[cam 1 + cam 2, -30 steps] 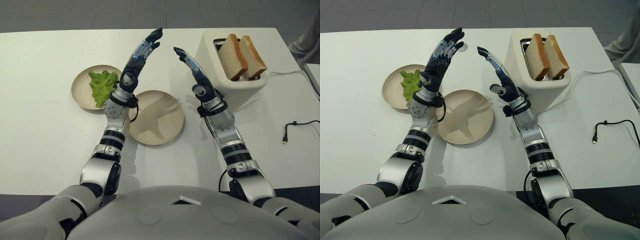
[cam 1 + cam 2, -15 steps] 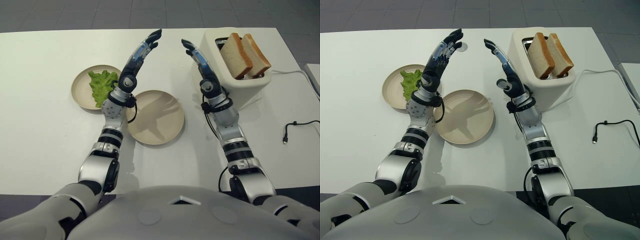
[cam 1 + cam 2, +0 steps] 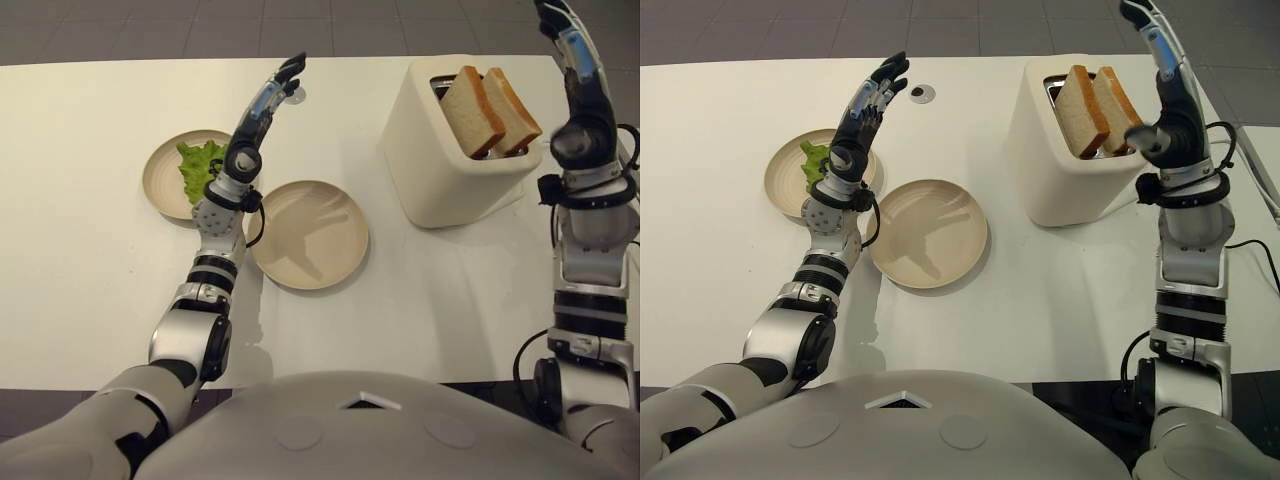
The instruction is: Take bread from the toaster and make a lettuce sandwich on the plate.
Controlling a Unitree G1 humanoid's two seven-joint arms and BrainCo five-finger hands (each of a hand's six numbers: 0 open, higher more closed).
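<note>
Checking the right hand (image 3: 1170,105), you find it raised with its fingers (image 3: 1152,40) straight and holding nothing. Two pale, brown-crusted slices of bread (image 3: 470,112) stand upright in the slots of the cream rounded toaster (image 3: 440,175), just inward of those fingers and below their tips. Hand and bread are apart.

The left hand (image 3: 855,125) is likewise extended and bare, its fingertips over bare table, beyond and to the right of the beige round plate (image 3: 157,185) that bears the green ruffled lettuce leaf (image 3: 198,168). A second beige round plate (image 3: 325,245), bare, lies on the white table (image 3: 90,270) below and inward of the left wrist.

Assessment: the bread is likely light, dry and crumbly, and it will dent under pressure. Take the slice nearest the fingers by its exposed upper half, with pads on the two broad faces, and lift straight up along the slot. The lettuce looks limp and should tear readily, so pinch it near the thicker middle.
</note>
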